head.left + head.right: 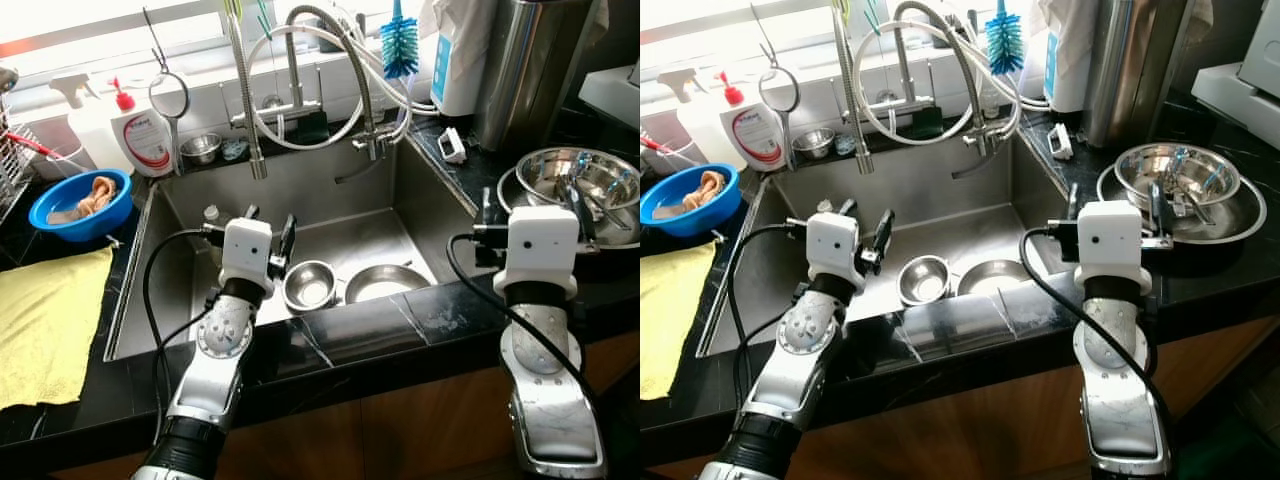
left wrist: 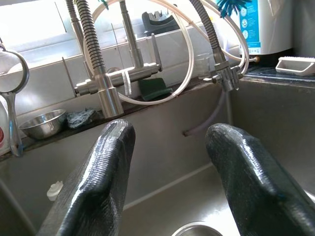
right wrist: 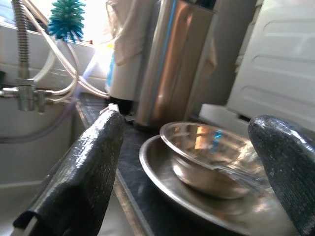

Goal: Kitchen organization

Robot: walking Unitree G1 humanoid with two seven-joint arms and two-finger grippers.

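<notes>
Nearest the camera, two silver arms reach over the front edge of a black stone counter (image 1: 370, 325) toward a steel sink (image 1: 330, 190). The left gripper (image 1: 268, 238) hovers above the sink, close to its front wall, its black fingers (image 2: 106, 172) spread apart and holding nothing. Below it, on the sink floor near the front wall, sits a small steel bowl (image 1: 308, 285), with a shallow steel dish (image 1: 385, 283) touching or nearly touching its right side. The right gripper (image 1: 533, 205) hangs over the counter at the sink's right edge, jaws wide open and empty, pointing at a steel mixing bowl (image 1: 580, 175) nested in a larger steel basin (image 3: 197, 196) with utensils lying in it. On the counter's left end lies a yellow cloth (image 1: 45, 320), and beyond it a blue bowl (image 1: 80, 205) holding a rag. Along the back ledge stand a coiled spring faucet (image 1: 300, 80), a tiny steel cup (image 1: 201, 148), a white bottle (image 1: 146, 135) with a red pump, and a blue bottle brush (image 1: 399, 45). A tall steel canister (image 1: 530, 65) rises at the far right corner.
</notes>
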